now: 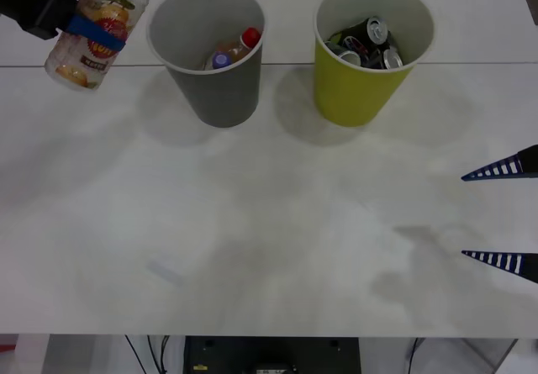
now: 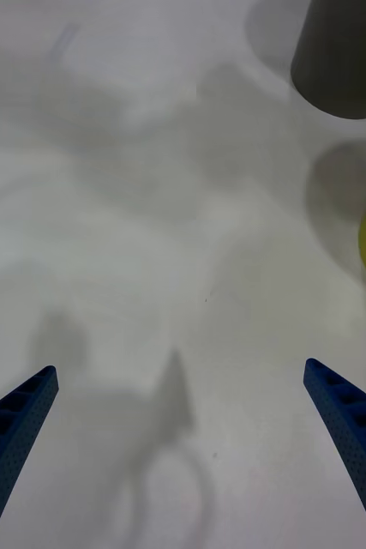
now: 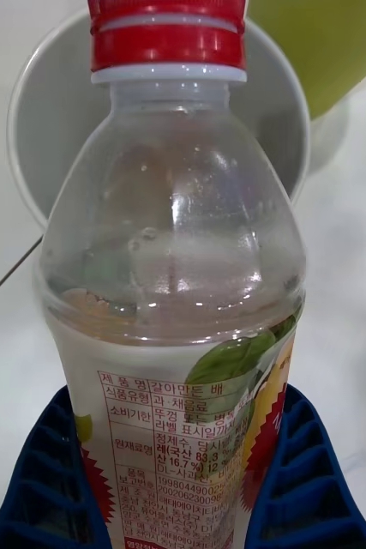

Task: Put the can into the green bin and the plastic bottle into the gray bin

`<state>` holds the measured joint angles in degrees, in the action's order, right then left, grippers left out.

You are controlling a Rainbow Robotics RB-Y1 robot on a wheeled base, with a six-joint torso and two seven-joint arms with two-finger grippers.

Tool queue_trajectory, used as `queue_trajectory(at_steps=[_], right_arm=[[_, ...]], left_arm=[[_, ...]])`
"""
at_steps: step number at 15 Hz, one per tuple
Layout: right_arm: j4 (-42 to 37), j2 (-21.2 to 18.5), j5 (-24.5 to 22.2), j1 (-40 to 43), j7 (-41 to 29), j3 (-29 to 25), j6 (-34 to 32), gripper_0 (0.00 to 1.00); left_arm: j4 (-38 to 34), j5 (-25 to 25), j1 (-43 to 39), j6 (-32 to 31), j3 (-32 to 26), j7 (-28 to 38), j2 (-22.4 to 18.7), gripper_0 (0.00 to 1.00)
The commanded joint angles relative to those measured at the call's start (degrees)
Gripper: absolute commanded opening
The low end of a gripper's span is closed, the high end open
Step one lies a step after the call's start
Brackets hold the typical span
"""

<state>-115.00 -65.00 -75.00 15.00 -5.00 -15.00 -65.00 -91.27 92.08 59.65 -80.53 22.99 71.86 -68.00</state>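
- Two bins stand side by side at the far part of the tabletop [image 1: 269, 223]; the gray bin [image 1: 210, 88] is toward the robot's left and the green bin [image 1: 357, 92] toward its right; they are near each other but not touching.
- The left tool [image 1: 94, 31] is closed around the plastic bottle [image 1: 97, 25] at the label; in the left wrist view the blue fingers [image 3: 45, 480] press both sides of the label, and the red cap [image 3: 167, 39] points toward the opening of the gray bin.
- The bottle is held in the air, tilted, just beside the gray bin on its left side and not yet over the rim; it looks empty.
- Inside the gray bin two bottles [image 1: 235, 49] already lie, one with a red cap and one with a purple cap; inside the green bin several cans [image 1: 370, 42] are seen.
- The right tool [image 1: 504, 214] waits at the right edge of the tabletop, its fingers spread wide and holding nothing.
- I judge the step in hand is the carrying of the bottle to the gray bin; the can part seems finished, as no can lies on the tabletop.
- The next move calls for bringing the bottle toward the right until it is above the gray opening, then opening the tool; released too early, the bottle can hit the rim and tip the bin.
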Motion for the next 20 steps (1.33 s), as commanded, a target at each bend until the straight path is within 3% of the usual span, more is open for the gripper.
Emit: queue_trajectory(at_steps=[1, 8, 11, 14, 15, 16, 17, 20], right_arm=[[0.00, 0.00, 0.00, 0.00, 0.00, 0.00, 0.00, 1.00], [0.00, 0.00, 0.00, 0.00, 0.00, 0.00, 0.00, 1.00], [0.00, 0.00, 0.00, 0.00, 0.00, 0.00, 0.00, 1.00], [0.00, 0.00, 0.00, 0.00, 0.00, 0.00, 0.00, 1.00], [0.00, 0.00, 0.00, 0.00, 0.00, 0.00, 0.00, 1.00], [0.00, 0.00, 0.00, 0.00, 0.00, 0.00, 0.00, 1.00], [0.00, 0.00, 0.00, 0.00, 0.00, 0.00, 0.00, 1.00], [0.00, 0.00, 0.00, 0.00, 0.00, 0.00, 0.00, 1.00]], left_arm=[[8.21, -0.06, 6.36, 0.02, 3.03, -1.72, 4.80, 0.00], [29.92, 1.18, 25.43, 3.71, 18.05, -1.81, 16.58, 0.00], [35.63, 2.32, 27.10, 5.82, 18.41, -1.81, 20.45, 0.00], [36.25, 3.02, 27.10, 6.26, 18.41, -2.25, 20.97, 0.00], [36.33, 3.28, 27.10, 6.35, 18.41, -2.25, 20.97, 0.08], [36.25, 3.37, 27.10, 6.70, 18.41, -2.25, 21.06, 0.64], [36.25, 3.37, 27.01, 6.70, 18.41, -2.25, 21.06, 1.00], [36.25, 2.23, 27.01, 6.26, 18.41, -2.42, 20.45, 1.00]])
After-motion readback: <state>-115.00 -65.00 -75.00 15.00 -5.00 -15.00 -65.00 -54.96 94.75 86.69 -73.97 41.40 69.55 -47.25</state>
